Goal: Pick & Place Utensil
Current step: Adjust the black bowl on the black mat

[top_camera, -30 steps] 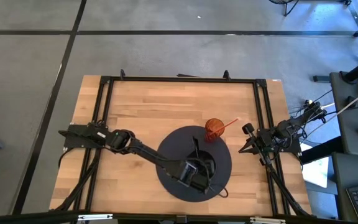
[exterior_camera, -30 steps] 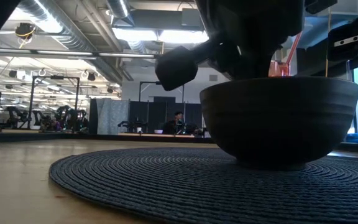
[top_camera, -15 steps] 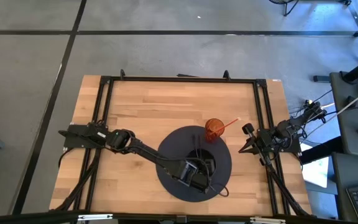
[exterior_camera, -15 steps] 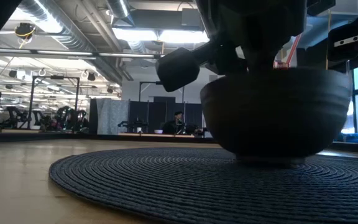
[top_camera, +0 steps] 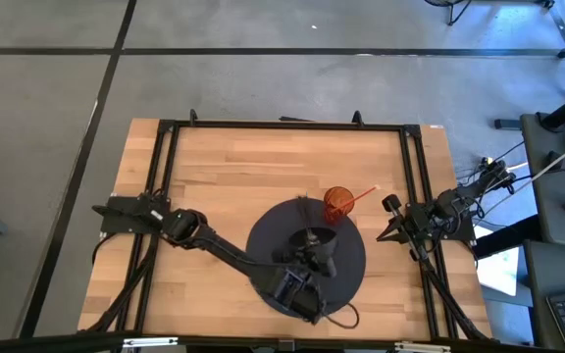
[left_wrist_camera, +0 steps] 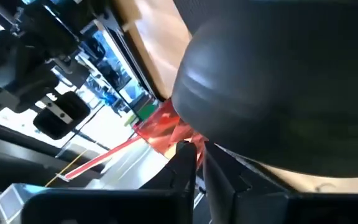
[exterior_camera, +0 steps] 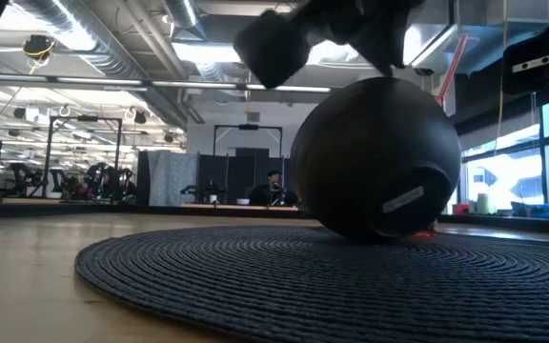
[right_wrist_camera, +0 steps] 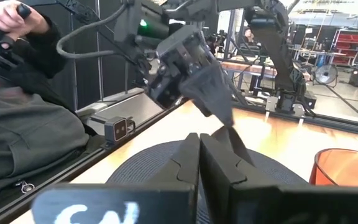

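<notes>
Left gripper (top_camera: pixel 307 270) sits over the near half of the round dark mat (top_camera: pixel 353 279), and its fingers (left_wrist_camera: pixel 188 163) are clamped on the rim of the black bowl (exterior_camera: pixel 375 157), which it holds tipped on its side so the underside faces the low camera. The bowl's lowest edge is at or just above the woven mat (exterior_camera: pixel 208 276); contact cannot be told. Just beyond the bowl, at the mat's far edge, stands the orange cup (top_camera: pixel 337 204) with the straw-like utensil (top_camera: pixel 363 195) leaning out of it toward the right arm; in the left wrist view the cup (left_wrist_camera: pixel 163 127) and the utensil (left_wrist_camera: pixel 98 160) show right beside the bowl's wall (left_wrist_camera: pixel 272 93). Farther off to that side, the right gripper (top_camera: pixel 392 218) waits at the table's edge, its fingers (right_wrist_camera: pixel 191 158) pressed together with nothing between them. Under everything lies a light wooden table (top_camera: pixel 224 167) inside a black frame, on a grey floor marked with dark lines. Behind the table the low view looks into a large hall with ceiling lights, ducts and racks of equipment, and windows to the right. The right wrist view catches a seated person (right_wrist_camera: pixel 17 118) in dark clothes beside the table, a hand (right_wrist_camera: pixel 14 15) on a controller.
</notes>
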`<action>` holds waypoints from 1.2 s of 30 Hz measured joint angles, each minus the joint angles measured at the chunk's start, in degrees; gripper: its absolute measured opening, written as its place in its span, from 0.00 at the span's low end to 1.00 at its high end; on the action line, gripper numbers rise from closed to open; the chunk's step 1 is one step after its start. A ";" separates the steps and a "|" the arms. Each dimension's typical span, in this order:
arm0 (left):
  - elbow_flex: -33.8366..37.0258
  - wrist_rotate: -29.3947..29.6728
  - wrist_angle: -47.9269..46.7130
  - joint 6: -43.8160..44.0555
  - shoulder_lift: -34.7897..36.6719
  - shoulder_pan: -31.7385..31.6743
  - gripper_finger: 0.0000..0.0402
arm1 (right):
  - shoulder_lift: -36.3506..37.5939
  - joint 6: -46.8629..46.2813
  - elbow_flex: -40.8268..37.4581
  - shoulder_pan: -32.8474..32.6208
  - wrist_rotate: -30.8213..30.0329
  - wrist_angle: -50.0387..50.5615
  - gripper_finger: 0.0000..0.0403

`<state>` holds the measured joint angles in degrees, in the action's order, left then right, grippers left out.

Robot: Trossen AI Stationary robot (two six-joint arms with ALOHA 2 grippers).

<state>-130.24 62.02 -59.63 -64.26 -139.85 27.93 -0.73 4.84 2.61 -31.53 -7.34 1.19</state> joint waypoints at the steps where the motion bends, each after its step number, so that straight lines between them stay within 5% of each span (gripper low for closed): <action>1: -0.06 -0.28 -0.15 0.93 0.02 0.26 0.05 | -0.02 -0.06 0.00 0.00 0.00 -0.02 0.04; 18: -0.02 -3.61 -4.36 31.04 12.22 3.48 0.01 | 0.00 -0.07 0.00 0.01 -0.07 -0.02 0.04; 21: -0.02 -10.36 -6.07 39.55 15.99 4.35 0.00 | -0.02 -0.08 0.00 0.02 -0.09 -0.02 0.04; 27: -0.02 -35.54 -5.73 51.52 21.03 4.29 0.01 | -0.02 -0.09 0.00 0.02 -0.13 -0.04 0.04; 32: 2.57 -40.12 -5.06 54.00 21.20 4.65 0.01 | 0.00 -0.09 0.00 0.00 -0.15 -0.07 0.04; 36: 7.02 -45.63 -5.60 46.88 21.37 4.29 0.00 | -0.02 -0.09 0.00 0.01 -0.15 -0.04 0.04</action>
<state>-123.23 16.39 -65.23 -17.38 -118.49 32.22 -0.75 4.75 2.61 -31.51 -7.49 1.15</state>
